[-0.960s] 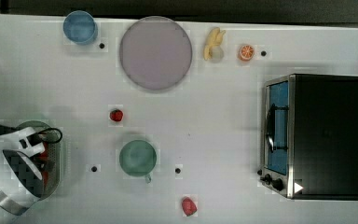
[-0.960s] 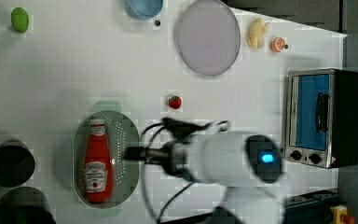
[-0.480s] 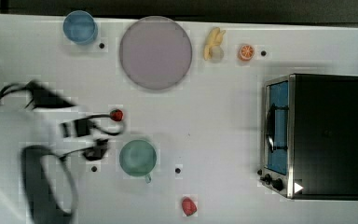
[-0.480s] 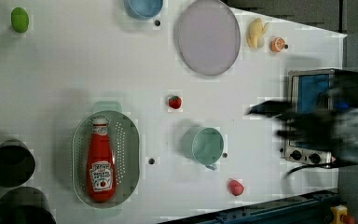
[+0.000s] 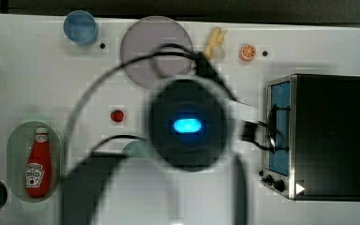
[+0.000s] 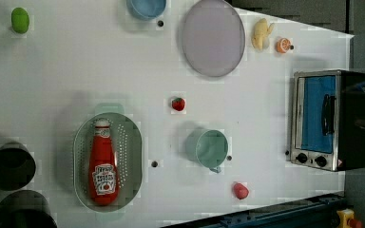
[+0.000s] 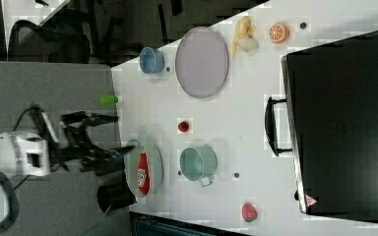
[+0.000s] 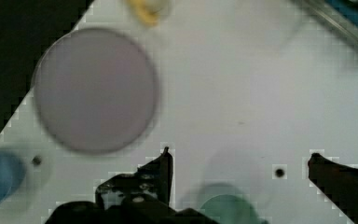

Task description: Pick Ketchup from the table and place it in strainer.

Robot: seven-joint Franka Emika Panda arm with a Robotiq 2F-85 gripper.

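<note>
Already the Ketchup (image 6: 103,164) is seen lying lengthwise inside the strainer (image 6: 132,142), cap toward the rim's far end, label up; placement is judged done. The gripper (image 8: 239,161) is held with fingers (image 8: 162,168) wide apart and nothing between them. Between the fingertips only bare table (image 8: 261,93) is seen, with the teal mug (image 8: 223,207) just under the gap and the grey plate (image 8: 95,88) off beyond one finger. Bottle and strainer are well apart from the fingers, outside the wrist view.

The step in hand is judged to be the retreat. For a clean finish, the fingers are best kept apart and carried high, so the mug and the small strawberry (image 6: 178,103) are not clipped. The strainer should not be approached again; a nudge on its rim could roll the bottle.
</note>
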